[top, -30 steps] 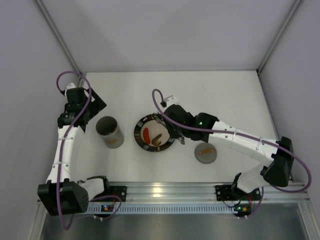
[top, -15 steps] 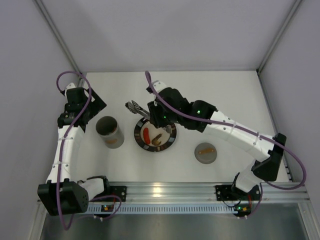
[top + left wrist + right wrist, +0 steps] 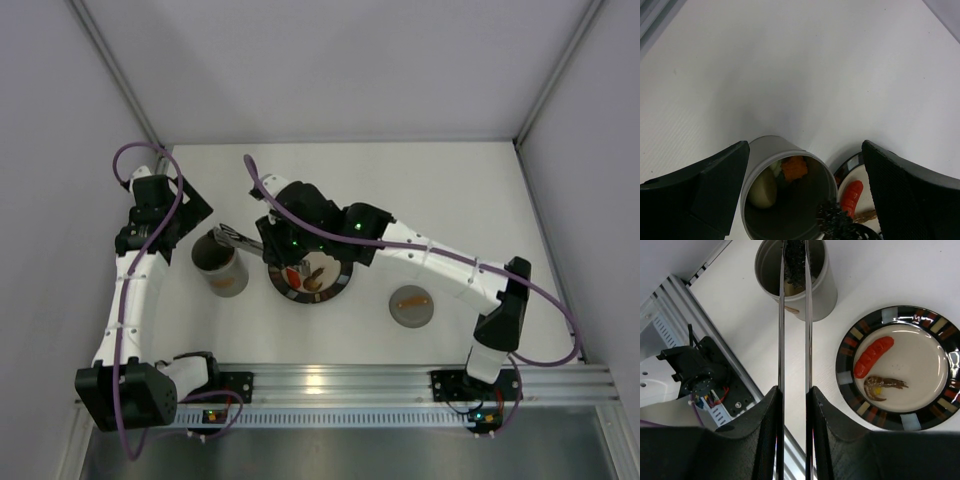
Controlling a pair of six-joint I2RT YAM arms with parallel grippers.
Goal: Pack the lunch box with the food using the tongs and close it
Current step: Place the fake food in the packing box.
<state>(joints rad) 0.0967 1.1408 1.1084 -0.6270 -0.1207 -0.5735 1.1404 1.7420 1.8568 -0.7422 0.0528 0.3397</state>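
The grey lunch box (image 3: 222, 264) stands upright and uncovered left of the plate (image 3: 345, 286). My right gripper (image 3: 276, 240) is shut on the silver tongs (image 3: 243, 238), whose tips reach over the lunch box's mouth. In the right wrist view the tongs (image 3: 781, 330) pinch a dark, rough piece of food (image 3: 795, 261) above the lunch box (image 3: 817, 292). Inside the lunch box (image 3: 765, 150) lie an orange piece (image 3: 794, 168) and a white lump (image 3: 762, 188). A red sausage (image 3: 872, 356) and a brown piece (image 3: 883, 387) lie on the plate (image 3: 845, 378). My left gripper (image 3: 805, 150) hangs open just behind the box.
The round grey lid (image 3: 411, 306) with its orange-brown handle lies right of the plate, near the front rail. White walls close in the table on the left, back and right. The aluminium rail (image 3: 715, 410) runs along the near edge.
My right arm has swung left, carrying the tongs and the dark piece from over the plate to above the lunch box. The left arm has not moved.
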